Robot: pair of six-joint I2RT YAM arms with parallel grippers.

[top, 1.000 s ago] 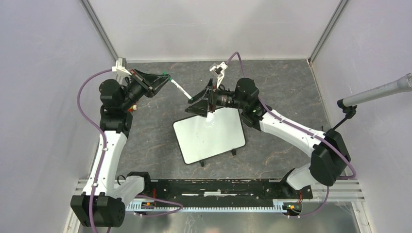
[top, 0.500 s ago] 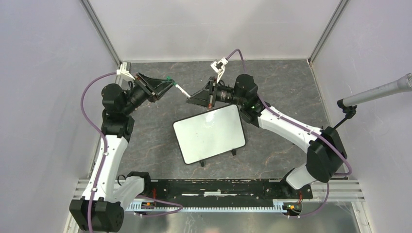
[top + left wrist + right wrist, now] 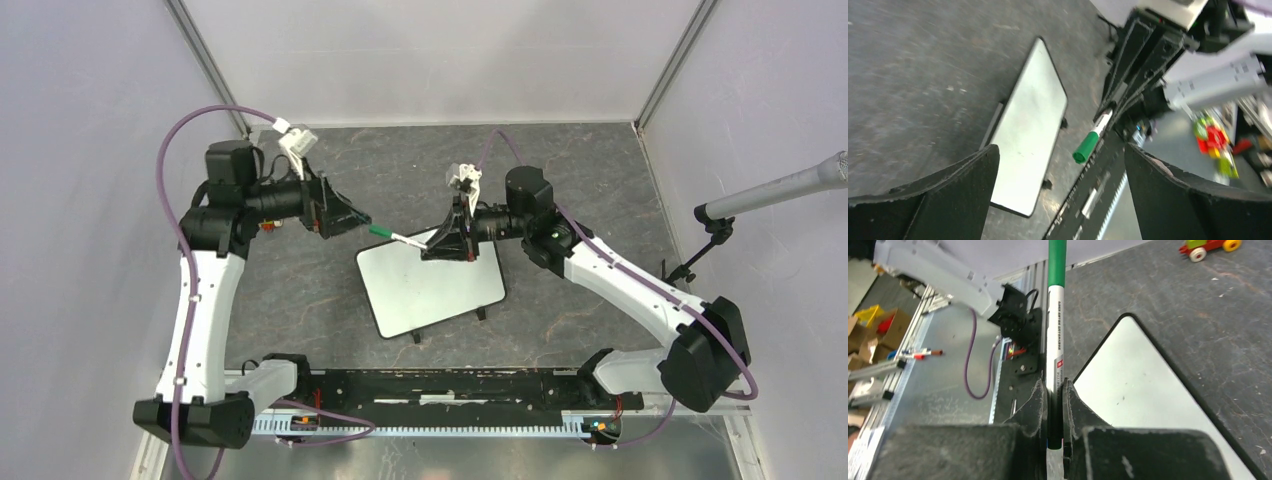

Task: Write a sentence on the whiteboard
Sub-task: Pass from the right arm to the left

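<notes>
The whiteboard [image 3: 430, 285] lies flat on the dark counter [image 3: 600, 180], set askew, its white face bare of writing in every view, so the job appears to be at its very start. Over the whiteboard's far edge, the right pincer [image 3: 432, 243] is pressed together on the white barrel of a marker [image 3: 395, 237]. It holds the marker level above the surface rather than tip down. The marker's green end juts out past the whiteboard's far left corner, straight toward the left pincer [image 3: 358, 218]. That pincer hangs just beyond the same corner with its jaws spread wide and nothing held between them. The left wrist view shows the green end [image 3: 1087, 146] lying in the gap between the two spread fingers, apart from both.

The grip looks firm and sits low on the barrel, which should leave plenty of marker free for another hold. The green end looks like a cap, though this cannot be told for sure. If so, it would have to come off before any ink could reach the whiteboard, and the facing pincers seem lined up for that.
</notes>
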